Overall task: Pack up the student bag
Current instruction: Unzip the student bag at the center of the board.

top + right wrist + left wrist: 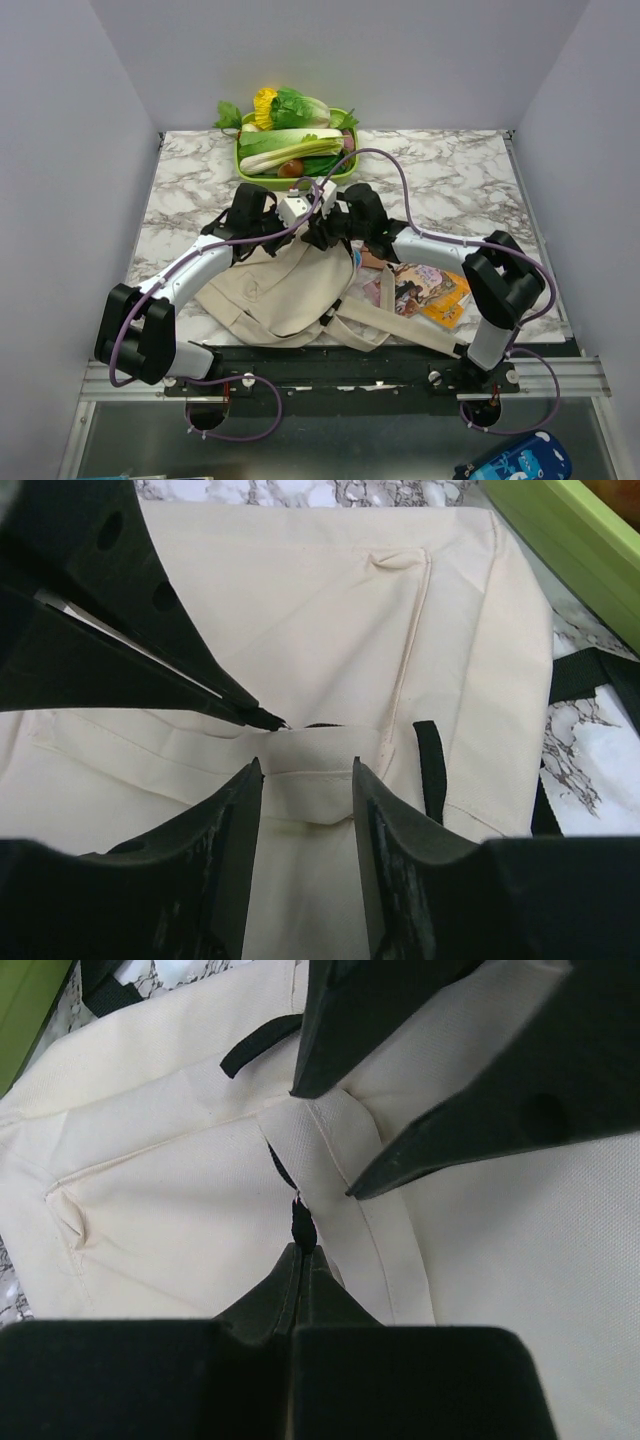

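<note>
Softly, the student bag [275,290] is lying limp on the marble table [450,180]. The left gripper [300,1250] is pinching its black zipper tab [299,1222], likely the surest hold; the right gripper [305,772] is closing on a fold of the bag's fabric.

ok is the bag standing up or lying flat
lying flat: the student bag is spread limp on the marble table, with its straps trailing toward the near edge
</note>
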Controlling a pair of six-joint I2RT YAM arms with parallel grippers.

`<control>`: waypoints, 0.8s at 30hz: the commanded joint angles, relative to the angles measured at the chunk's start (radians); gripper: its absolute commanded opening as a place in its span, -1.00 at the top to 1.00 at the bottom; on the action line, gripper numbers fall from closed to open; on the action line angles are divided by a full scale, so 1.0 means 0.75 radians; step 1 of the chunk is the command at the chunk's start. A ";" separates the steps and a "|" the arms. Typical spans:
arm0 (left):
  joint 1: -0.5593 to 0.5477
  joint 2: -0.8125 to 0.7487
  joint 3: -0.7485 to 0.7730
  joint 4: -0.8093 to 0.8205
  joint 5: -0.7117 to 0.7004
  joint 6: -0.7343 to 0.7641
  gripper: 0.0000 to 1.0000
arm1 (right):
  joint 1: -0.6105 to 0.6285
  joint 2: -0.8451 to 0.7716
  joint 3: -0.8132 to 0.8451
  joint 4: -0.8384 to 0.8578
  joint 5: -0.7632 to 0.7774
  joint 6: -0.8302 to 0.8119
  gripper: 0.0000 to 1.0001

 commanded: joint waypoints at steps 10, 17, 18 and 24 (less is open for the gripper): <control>-0.001 -0.026 0.005 -0.026 -0.013 -0.011 0.99 | 0.006 0.054 -0.005 -0.005 -0.044 -0.026 0.23; -0.001 -0.028 0.010 -0.032 -0.005 -0.021 1.00 | 0.006 0.101 0.014 -0.020 0.019 -0.024 0.06; -0.001 -0.032 0.010 -0.032 -0.005 -0.021 1.00 | 0.006 0.103 0.014 -0.022 0.022 -0.028 0.03; 0.003 -0.034 0.028 -0.047 0.015 -0.035 1.00 | 0.006 0.101 -0.001 0.011 -0.052 -0.007 0.33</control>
